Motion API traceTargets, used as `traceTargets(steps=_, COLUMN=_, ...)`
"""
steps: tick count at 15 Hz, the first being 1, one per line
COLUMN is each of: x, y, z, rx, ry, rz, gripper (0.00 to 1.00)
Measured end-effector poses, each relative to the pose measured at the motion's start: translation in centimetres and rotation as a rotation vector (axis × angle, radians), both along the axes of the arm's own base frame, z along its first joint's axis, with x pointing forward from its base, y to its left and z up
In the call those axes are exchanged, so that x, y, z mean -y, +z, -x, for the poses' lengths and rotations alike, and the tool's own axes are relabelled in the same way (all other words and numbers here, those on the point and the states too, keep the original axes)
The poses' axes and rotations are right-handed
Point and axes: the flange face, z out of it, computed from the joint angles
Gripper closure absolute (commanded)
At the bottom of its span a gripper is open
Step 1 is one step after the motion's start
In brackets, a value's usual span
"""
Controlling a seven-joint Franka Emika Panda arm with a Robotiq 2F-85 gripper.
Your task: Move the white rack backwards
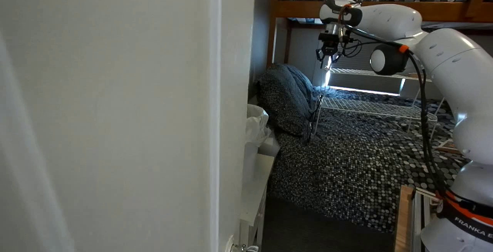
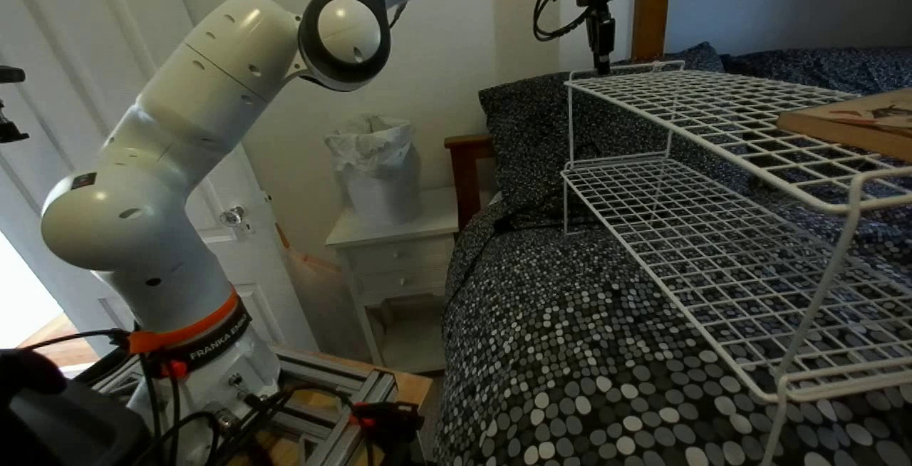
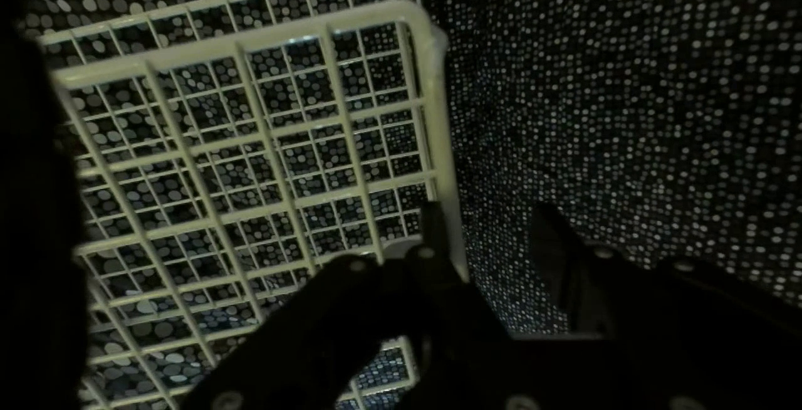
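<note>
The white rack is a two-tier wire rack standing on the bed, seen in both exterior views (image 1: 379, 114) (image 2: 702, 137). In the wrist view its upper end rail (image 3: 442, 128) runs down toward my jaws. My gripper (image 3: 489, 209) is open with nothing held. One fingertip overlaps the mesh just inside the end rail, and the other is outside it, over the dark bedding. In both exterior views the gripper (image 1: 326, 57) (image 2: 603, 68) points down at the rack's end near the pillow. I cannot tell whether the fingers touch the rail.
A book (image 2: 855, 122) lies on the upper tier. A dark dotted pillow (image 1: 283, 99) stands close to the rack's end. A white lined bin (image 2: 377, 174) sits on a white nightstand (image 2: 395, 256). A wooden bunk rail (image 1: 404, 8) runs above, near the arm.
</note>
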Motion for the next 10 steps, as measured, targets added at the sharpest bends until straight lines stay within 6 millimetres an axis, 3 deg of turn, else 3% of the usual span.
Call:
traceTargets(steps=2, x=0.33, y=0.03, z=0.23, rx=-0.009, ry=-0.005, rz=0.016, gripper=1.0)
traceTargets(steps=10, x=1.02, y=0.4, z=1.0, rx=-0.008, ry=-0.006, rz=0.022, gripper=0.97)
